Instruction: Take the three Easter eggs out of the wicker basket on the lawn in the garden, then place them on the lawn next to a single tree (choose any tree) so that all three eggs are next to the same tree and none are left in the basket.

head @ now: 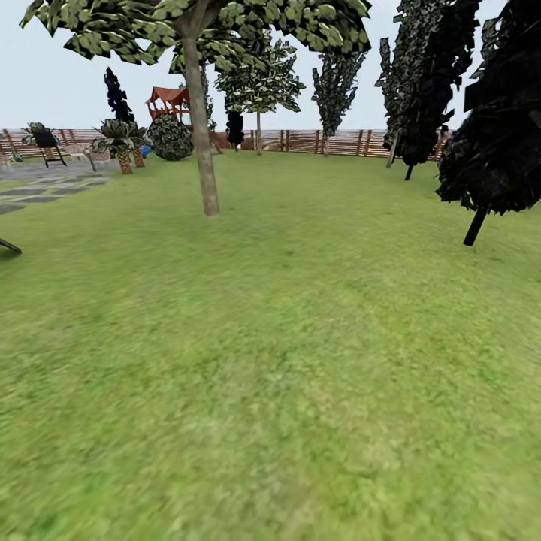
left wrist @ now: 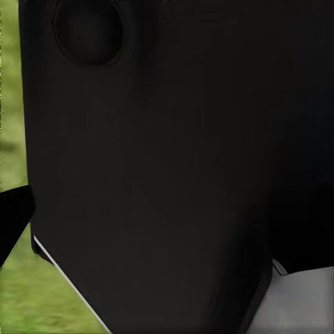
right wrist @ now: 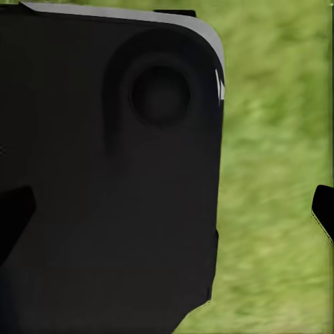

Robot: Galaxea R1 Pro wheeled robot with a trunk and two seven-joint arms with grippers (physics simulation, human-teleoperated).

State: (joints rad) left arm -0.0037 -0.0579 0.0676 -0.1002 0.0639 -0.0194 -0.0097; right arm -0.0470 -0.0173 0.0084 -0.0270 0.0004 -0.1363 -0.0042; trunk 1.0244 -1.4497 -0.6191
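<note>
I'm rolling over lawn point(head: 300, 376) toward the pale-trunked tree point(head: 201, 143); I can't tell either gripper's state. Eggs I'd judge light, rigid, slippery: grip them around the middle.

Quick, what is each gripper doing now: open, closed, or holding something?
Left gripper: cannot be told; a black robot body blocks the wrist view.
Right gripper: cannot be told either.

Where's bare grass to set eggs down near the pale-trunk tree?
Open lawn rings the base of the pale-trunked tree, widest toward the camera and across to the dark tree. Crowded only far left: paving, palm, round bush.
</note>
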